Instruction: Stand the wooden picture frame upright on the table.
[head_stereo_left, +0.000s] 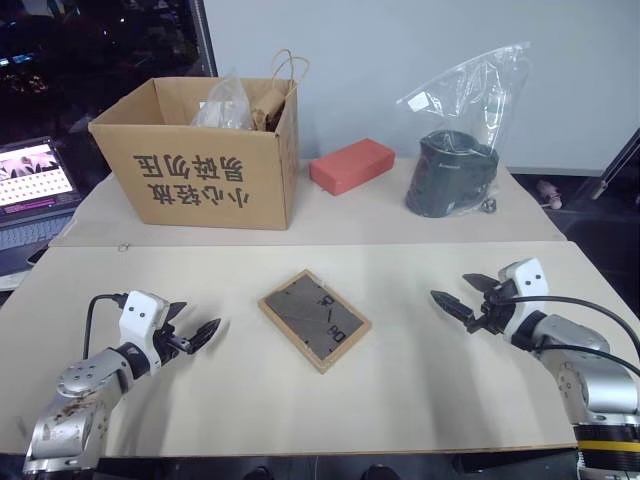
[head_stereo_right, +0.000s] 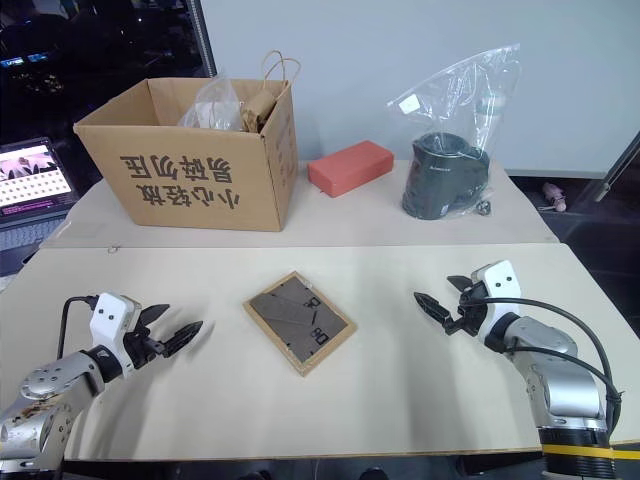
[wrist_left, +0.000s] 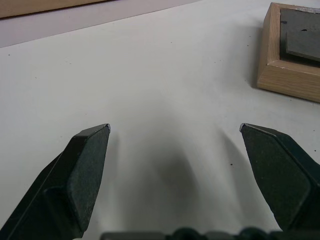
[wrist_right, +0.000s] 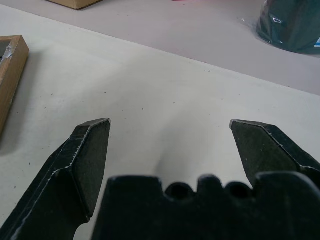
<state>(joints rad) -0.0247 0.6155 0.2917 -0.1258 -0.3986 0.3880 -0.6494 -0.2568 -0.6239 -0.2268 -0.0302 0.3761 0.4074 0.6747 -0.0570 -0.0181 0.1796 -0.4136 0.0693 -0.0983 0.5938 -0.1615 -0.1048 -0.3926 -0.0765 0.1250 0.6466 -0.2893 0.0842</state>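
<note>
The wooden picture frame (head_stereo_left: 314, 320) lies flat, face down, in the middle of the table (head_stereo_left: 400, 400), turned at an angle. Its dark back with the folded stand and black printed markings faces up. My left gripper (head_stereo_left: 198, 322) hovers low over the table to the frame's left, open and empty, pointing toward it. In the left wrist view the frame's wooden corner (wrist_left: 292, 60) sits a short way past the open left gripper (wrist_left: 175, 127). My right gripper (head_stereo_left: 452, 290) stands open and empty to the frame's right. The right wrist view catches the frame's edge (wrist_right: 10, 75).
A second table behind holds an open cardboard box (head_stereo_left: 200, 150) with bags in it, a red brick-shaped block (head_stereo_left: 350, 165) and a dark object inside a clear plastic bag (head_stereo_left: 455, 170). A laptop (head_stereo_left: 30, 185) sits at the far left.
</note>
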